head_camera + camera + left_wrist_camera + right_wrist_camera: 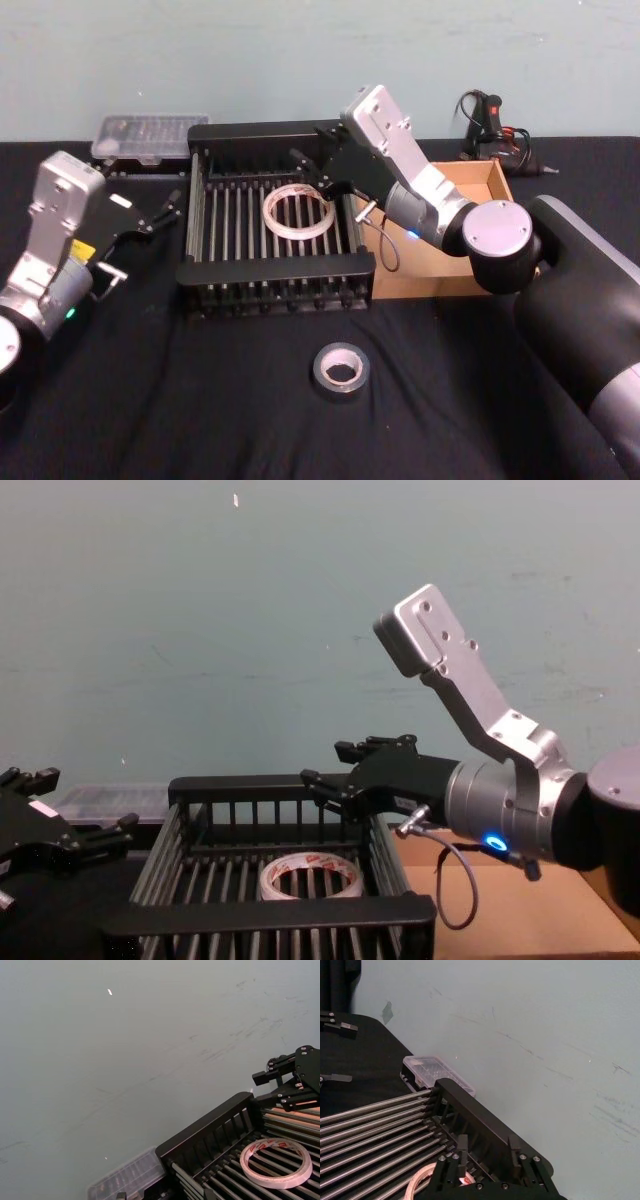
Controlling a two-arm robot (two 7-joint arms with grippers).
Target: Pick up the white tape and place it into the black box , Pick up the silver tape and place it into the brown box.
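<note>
With white tape [297, 211] lying flat on the bars inside black box [275, 232]: right gripper [312, 167] above the box's far right part, fingers about half open, nothing between them, clear of the roll. Left gripper [160, 213] parked over the table [200, 400] just left of the box, fingers apart, empty. Silver tape [338, 370] flat on the black cloth in front of the box, well apart from both grippers. Brown box [470, 215] touching the black box's right side, partly hidden behind the right arm. Clear plastic case [148, 137] behind the box's far left corner.
</note>
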